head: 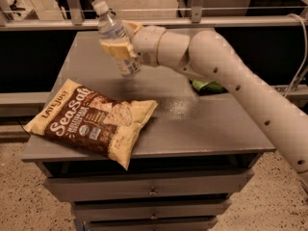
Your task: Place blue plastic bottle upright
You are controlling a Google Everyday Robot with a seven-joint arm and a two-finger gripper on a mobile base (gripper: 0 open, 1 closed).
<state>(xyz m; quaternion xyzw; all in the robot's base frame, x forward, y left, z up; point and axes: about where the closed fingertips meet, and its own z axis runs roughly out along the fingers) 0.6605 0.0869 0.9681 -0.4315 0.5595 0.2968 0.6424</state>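
Observation:
The blue plastic bottle (115, 37) is small and clear with a white cap and a pale label. It is held tilted, cap up and to the left, above the far left part of the grey cabinet top (192, 124). My gripper (119, 48) is shut on the bottle's middle, its pale fingers (115, 49) across the label. The bottle's base hangs a little above the surface. My white arm reaches in from the right.
A large brown and cream Sea Salt chip bag (94, 119) lies on the front left of the top. A green snack bag (208, 86) lies at the right, mostly hidden behind my arm. Drawers are below; a metal railing (192, 20) runs behind.

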